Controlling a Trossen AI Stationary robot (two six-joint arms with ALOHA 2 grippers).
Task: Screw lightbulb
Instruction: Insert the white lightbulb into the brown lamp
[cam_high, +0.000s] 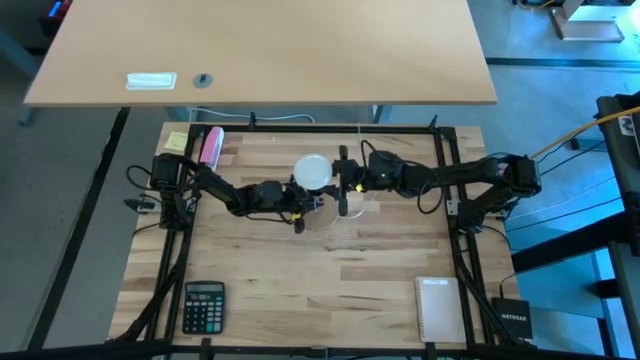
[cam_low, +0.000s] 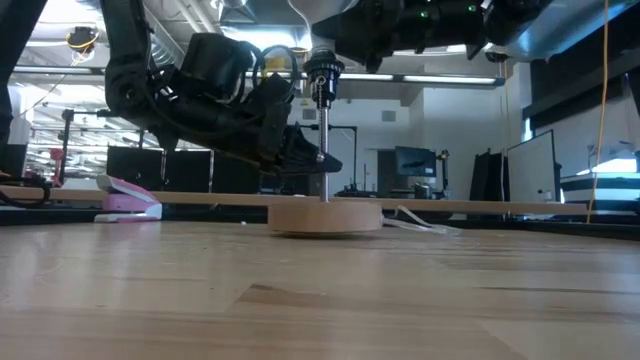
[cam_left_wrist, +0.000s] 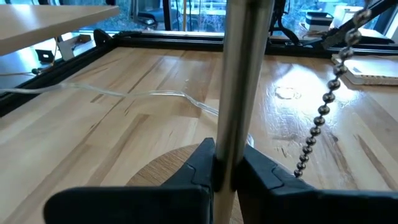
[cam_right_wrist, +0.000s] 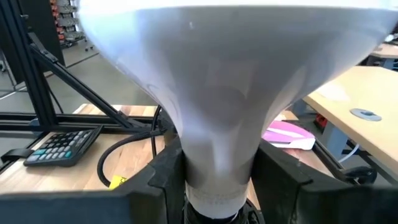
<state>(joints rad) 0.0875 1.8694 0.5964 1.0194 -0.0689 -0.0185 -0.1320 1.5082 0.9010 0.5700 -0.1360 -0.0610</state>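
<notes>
The right gripper (cam_right_wrist: 214, 177) clamps the lightbulb's (cam_right_wrist: 217, 93) narrow neck, the globe above the socket (cam_low: 323, 72). The left gripper (cam_left_wrist: 225, 171) is closed on the metal stem (cam_left_wrist: 239, 87), above the wooden disc (cam_low: 325, 216). The left wrist view shows the bead chain (cam_left_wrist: 320, 112). The bulb's screw base is hidden.

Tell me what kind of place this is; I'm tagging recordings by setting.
Probably a robotics lab or workshop: a wooden workbench inside a black metal frame, computer monitors behind it, and a second desk beside the rig.
</notes>
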